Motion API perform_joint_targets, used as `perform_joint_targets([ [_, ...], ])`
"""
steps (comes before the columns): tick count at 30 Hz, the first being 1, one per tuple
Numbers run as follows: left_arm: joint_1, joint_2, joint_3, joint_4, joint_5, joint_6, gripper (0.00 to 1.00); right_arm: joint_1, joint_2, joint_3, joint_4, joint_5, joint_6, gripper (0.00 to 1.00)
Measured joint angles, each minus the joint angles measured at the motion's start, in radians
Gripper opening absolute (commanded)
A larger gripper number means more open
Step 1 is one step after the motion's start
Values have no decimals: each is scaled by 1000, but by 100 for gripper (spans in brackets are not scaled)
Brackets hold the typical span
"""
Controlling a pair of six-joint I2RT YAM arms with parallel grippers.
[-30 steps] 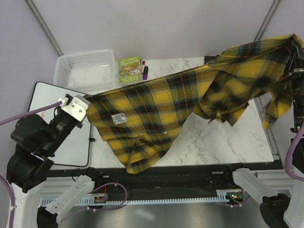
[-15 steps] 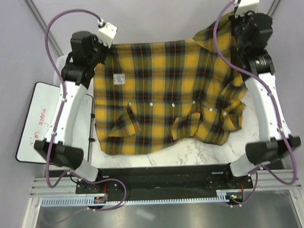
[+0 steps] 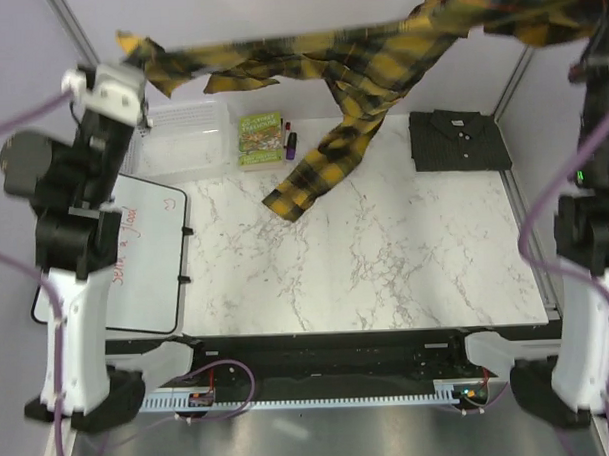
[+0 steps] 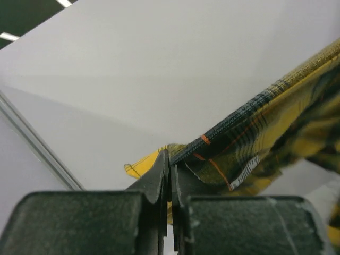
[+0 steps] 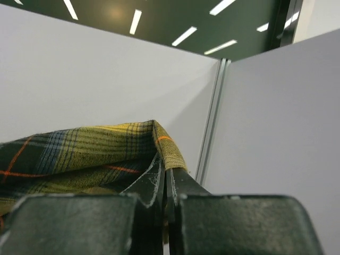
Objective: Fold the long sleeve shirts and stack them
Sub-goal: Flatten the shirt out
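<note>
Shirts: two in total, one plaid shirt (image 3: 369, 66) and one dark grey shirt (image 3: 460, 140).
Basket (image 3: 186, 132): one, white.
Green book (image 3: 260, 137): one.
Markers (image 3: 289, 140): two, as far as can be resolved.
Whiteboard (image 3: 145, 259): one.
Table (image 3: 386, 265): one, marble-patterned.
Arms: two, namely left arm (image 3: 69, 226) and right arm (image 3: 590, 238).

Flat white rectangular whiteboard (image 3: 151, 283): red handwriting, partly hidden, not legible.
Green printed cardboard box (image 3: 261, 137): cover lettering too small to read.
White sewn tag (image 4: 245, 171) on yellow-and-black plaid cloth shirt (image 4: 287, 122): dark print, blurred, unreadable.
</note>
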Motion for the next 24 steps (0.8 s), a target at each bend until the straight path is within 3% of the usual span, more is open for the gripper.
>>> perform_joint_targets([
  [4, 6, -392, -503, 19, 137, 64, 2, -3, -340, -350, -27, -88, -91, 0],
  [7, 9, -577, -787, -67, 244, 143, 3, -5, -534, -629, -108, -132, -218, 0],
  [10, 10, -724, -1083, -257, 357, 238, 10, -7, -599, -852, -275, -178, -351, 6],
  [11, 10, -753, -1155, -326, 381, 266, 15, -7, -599, -906, -335, -194, -389, 14],
  [12, 10, -780, -1223, -388, 409, 301, 30, -8, -598, -978, -424, -222, -443, 39],
  [13, 10, -810, -1284, -457, 435, 343, 35, -8, -591, -1034, -510, -247, -494, 54],
  [14, 10, -829, -1323, -512, 454, 383, 40, -8, -581, -1075, -607, -274, -542, 70],
  [15, 10, -852, -1358, -591, 478, 427, 58, -10, -574, -1092, -689, -294, -581, 98],
  [16, 10, -873, -1380, -656, 495, 460, 67, -10, -569, -1098, -783, -322, -629, 98],
  [20, 10, -941, -1387, -821, 517, 557, 70, -9, -558, -1010, -1026, -399, -771, 98],
  [24, 10, -871, -1337, -852, 504, 574, 75, -9, -521, -877, -1119, -422, -814, 98],
])
